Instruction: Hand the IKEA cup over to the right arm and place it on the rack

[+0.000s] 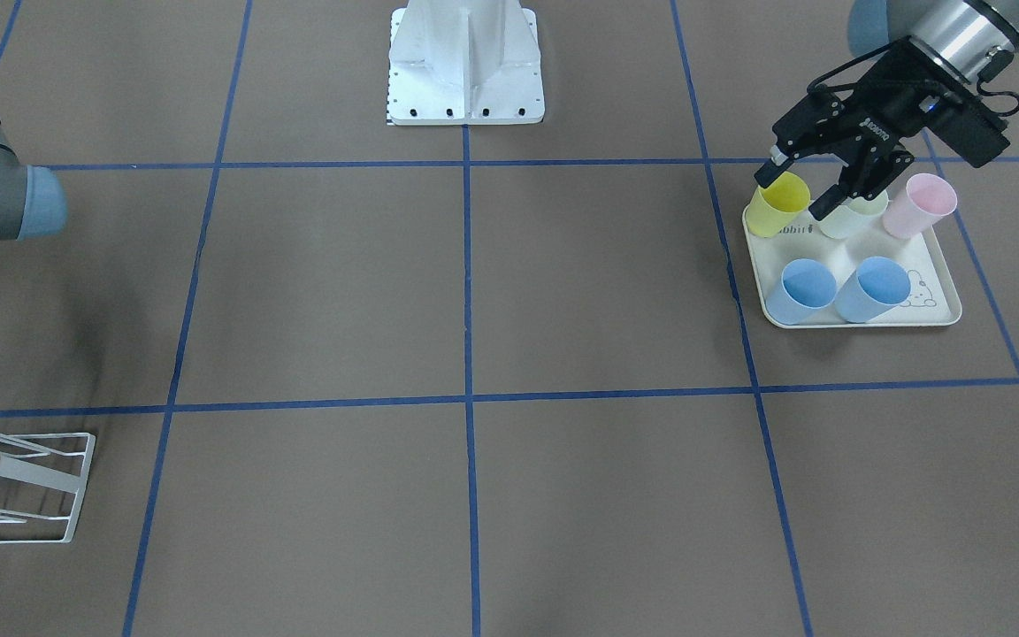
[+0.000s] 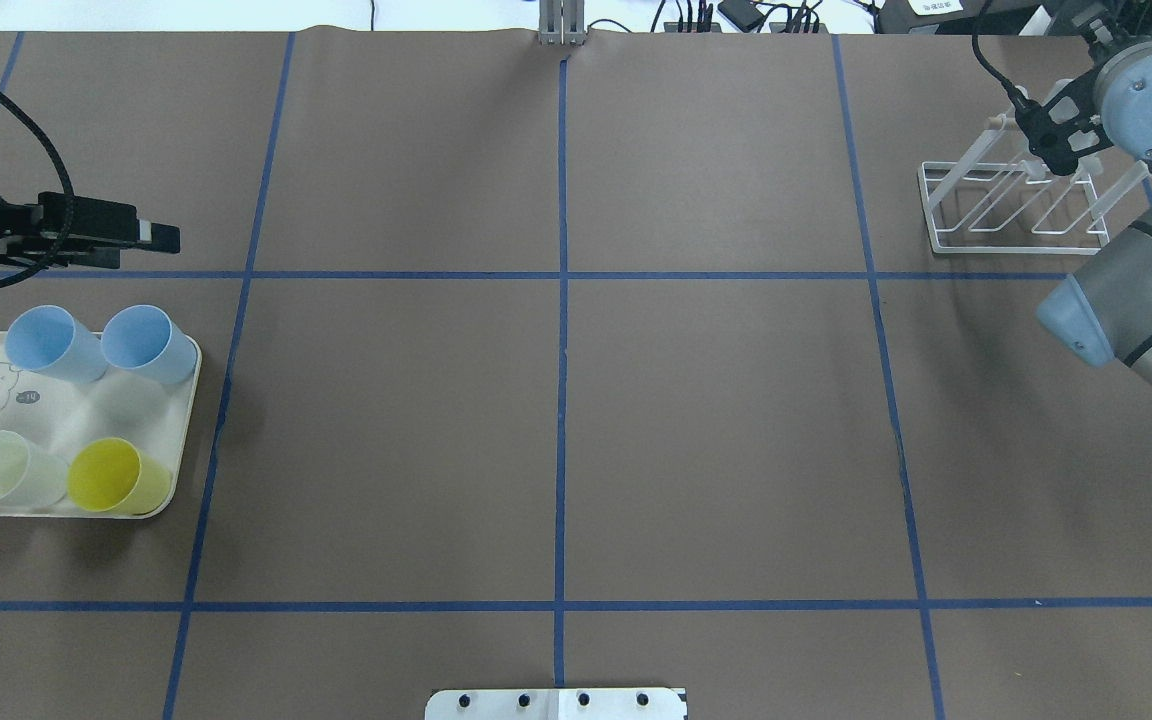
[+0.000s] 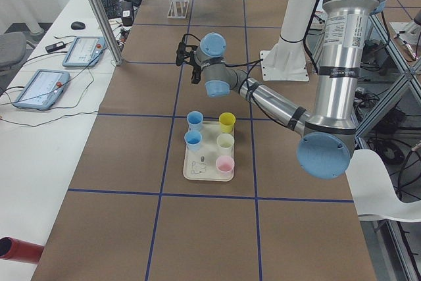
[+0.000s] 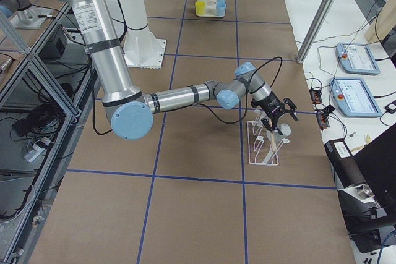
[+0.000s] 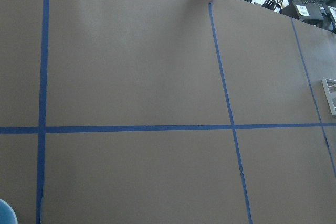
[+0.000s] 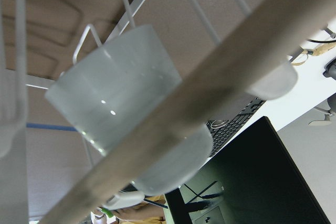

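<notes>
Left end effector (image 1: 797, 190) released, raised near tray (image 1: 941, 316), right end effector (image 2: 1056, 145) at rack (image 2: 936, 215), grip unclear

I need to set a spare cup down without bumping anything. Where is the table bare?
The whole middle of the table is bare, between the tray and the rack. Crowded: the tray, with five cups and the left gripper above; the rack, with the right gripper at it.
</notes>
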You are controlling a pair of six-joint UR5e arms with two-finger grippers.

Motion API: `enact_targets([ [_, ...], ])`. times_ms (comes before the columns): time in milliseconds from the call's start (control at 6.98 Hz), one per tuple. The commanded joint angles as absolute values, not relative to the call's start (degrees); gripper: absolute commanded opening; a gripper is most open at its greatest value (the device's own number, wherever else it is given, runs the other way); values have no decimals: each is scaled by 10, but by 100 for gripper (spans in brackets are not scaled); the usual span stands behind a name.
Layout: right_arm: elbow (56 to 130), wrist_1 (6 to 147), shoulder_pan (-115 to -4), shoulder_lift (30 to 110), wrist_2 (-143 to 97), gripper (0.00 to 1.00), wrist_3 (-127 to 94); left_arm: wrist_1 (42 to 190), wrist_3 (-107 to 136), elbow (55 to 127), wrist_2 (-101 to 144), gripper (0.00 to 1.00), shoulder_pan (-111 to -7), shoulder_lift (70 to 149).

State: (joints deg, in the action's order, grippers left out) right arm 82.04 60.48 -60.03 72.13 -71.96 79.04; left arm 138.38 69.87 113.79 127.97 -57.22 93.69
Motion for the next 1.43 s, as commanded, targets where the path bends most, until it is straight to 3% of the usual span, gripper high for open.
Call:
enact_targets([
  [0,828,604,-600,722,-720,99,789,1384,699,1137,1281,100,-572,938],
  [430,906,610,-606,724,-791,99,670,1380,640,1141,1281,100,-584,927],
  [1002,1095,611,-606,823,-983,100,159,1382,303,1139,1231,100,-674,790],
  [1289,1129,607,-598,824,-1040,100,-71,1383,303,1139,1201,100,-666,794],
])
